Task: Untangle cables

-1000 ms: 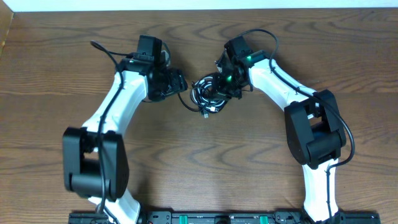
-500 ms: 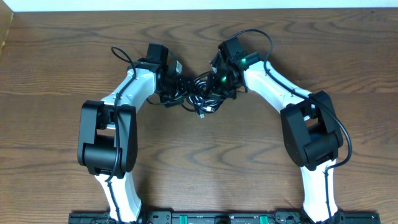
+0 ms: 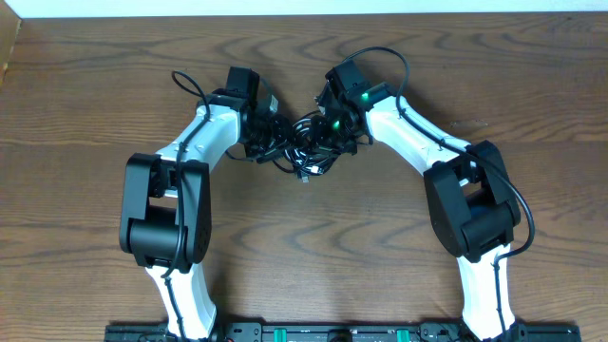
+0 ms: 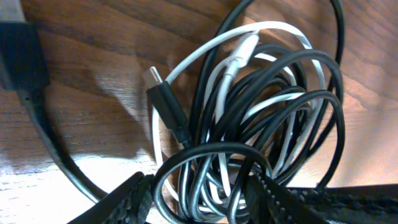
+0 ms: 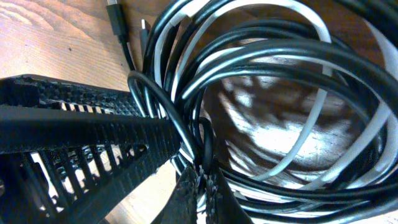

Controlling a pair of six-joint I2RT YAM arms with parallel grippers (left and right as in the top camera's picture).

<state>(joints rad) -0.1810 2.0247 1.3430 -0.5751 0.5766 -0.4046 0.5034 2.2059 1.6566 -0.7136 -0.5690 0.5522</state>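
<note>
Status: work is at an early stage. The cables [image 3: 306,146] are one knotted coil, and no cord lies free of it. In the left wrist view the white cord [image 4: 267,25] threads through the black loops, and a black plug [image 4: 165,99] juts from the coil's edge. All of the separating is judged still to be done.

Right gripper [image 5: 200,182]: fingers pressed together, and a black strand appears pinched at the tips. The rest of the coil fans out just ahead of and around those tips.

Left gripper [image 4: 202,208]: jaws stand apart and straddle several black loops, so the coil's near edge sits between the fingers. The bulk of it lies just beyond them. Whether the pads already bear on the strands cannot be told.

Overhead, the coil rests on the table [image 3: 95,95] directly between the two grippers and touches both.
</note>
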